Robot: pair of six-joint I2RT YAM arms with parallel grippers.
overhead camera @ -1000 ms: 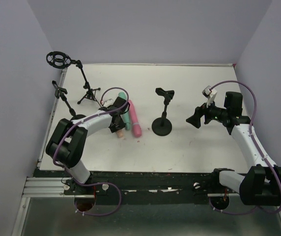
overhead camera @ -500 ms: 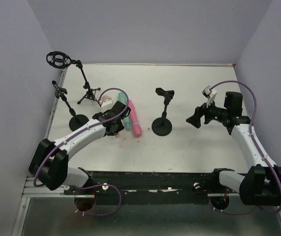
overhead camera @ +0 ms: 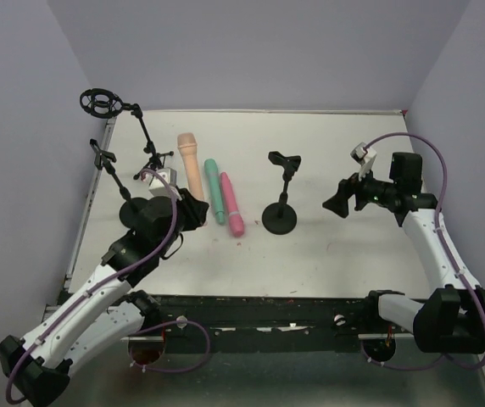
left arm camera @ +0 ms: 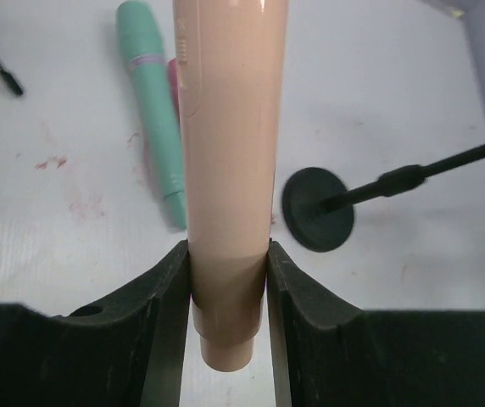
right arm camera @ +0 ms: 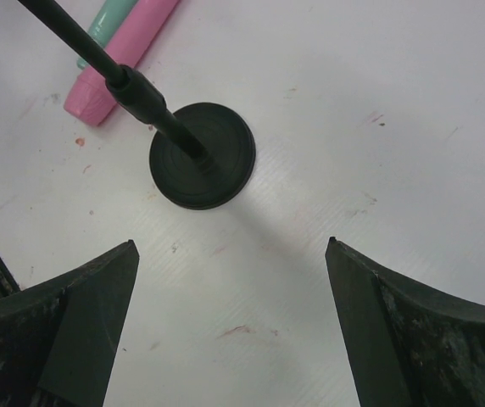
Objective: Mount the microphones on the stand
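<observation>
Arm pose, left: reaches forward from its base over the left half of the table [overhead camera: 353, 136], wrist raised.
Left gripper [left arm camera: 225, 280]: fingers clamped on the tail end of the peach microphone [left arm camera: 230, 153], which projects ahead.
Teal microphone [overhead camera: 214, 191], pink microphone [overhead camera: 232, 203]: flat, side by side, between left gripper and stand [overhead camera: 281, 203].
Right gripper [right arm camera: 230, 280]: raised, jaws wide apart, empty, facing the stand's base.

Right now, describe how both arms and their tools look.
The left arm and right arm have white links with black joints and bases. A purple cable loops along each. The left tool and right tool have thick matte black fingers with angled tips.
</observation>
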